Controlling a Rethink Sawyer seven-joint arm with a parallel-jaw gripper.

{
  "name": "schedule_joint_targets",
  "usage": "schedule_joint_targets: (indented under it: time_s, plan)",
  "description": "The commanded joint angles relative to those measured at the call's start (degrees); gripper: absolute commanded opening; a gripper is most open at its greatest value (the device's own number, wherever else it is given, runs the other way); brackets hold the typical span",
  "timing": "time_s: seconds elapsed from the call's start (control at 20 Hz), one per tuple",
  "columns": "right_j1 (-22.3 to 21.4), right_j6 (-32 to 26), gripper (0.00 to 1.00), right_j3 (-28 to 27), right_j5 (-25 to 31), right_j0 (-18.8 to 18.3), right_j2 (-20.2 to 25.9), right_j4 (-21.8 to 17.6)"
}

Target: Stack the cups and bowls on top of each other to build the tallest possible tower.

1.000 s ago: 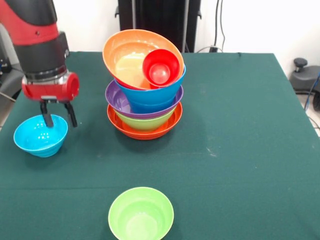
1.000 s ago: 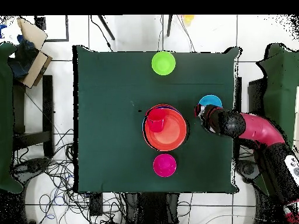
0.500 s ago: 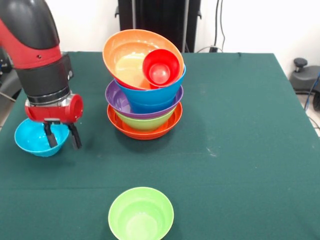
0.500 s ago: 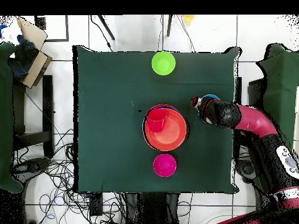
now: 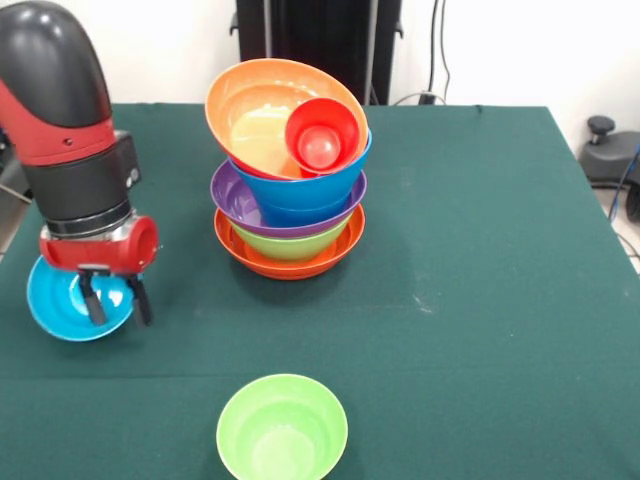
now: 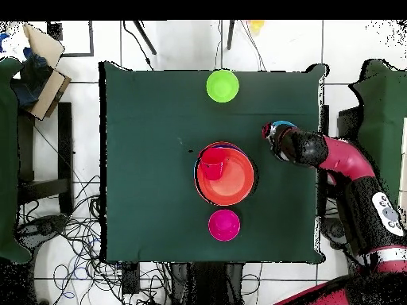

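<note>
At the left edge of the front view, the fingers pinch the tilted blue bowl's rim. That rim grip looks sketchy, could slip. The tower at upper centre leans already, cup inside.

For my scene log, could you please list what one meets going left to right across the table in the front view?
Blue bowl with the gripper at it → tower → far right, nothing more. The green bowl in front overlaps the tower's span, so it is left unordered.
</note>
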Motion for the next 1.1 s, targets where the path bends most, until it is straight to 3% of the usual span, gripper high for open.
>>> schedule_joint_targets:
  time_s: [0.05, 0.1, 0.75, 1.1]
  plan:
    - [6.2, -15.0, 1.00, -6.8, 4.4, 2.8, 0.1, -3.2]
    - [6.2, -14.9, 0.00, -6.8, 4.6, 2.8, 0.1, -3.1]
    - [5.1, -13.0, 0.00, -6.0, 6.4, 3.6, -0.9, -2.6]
    - [-1.7, -10.1, 0.00, 0.7, 8.6, 3.5, -1.9, -1.2]
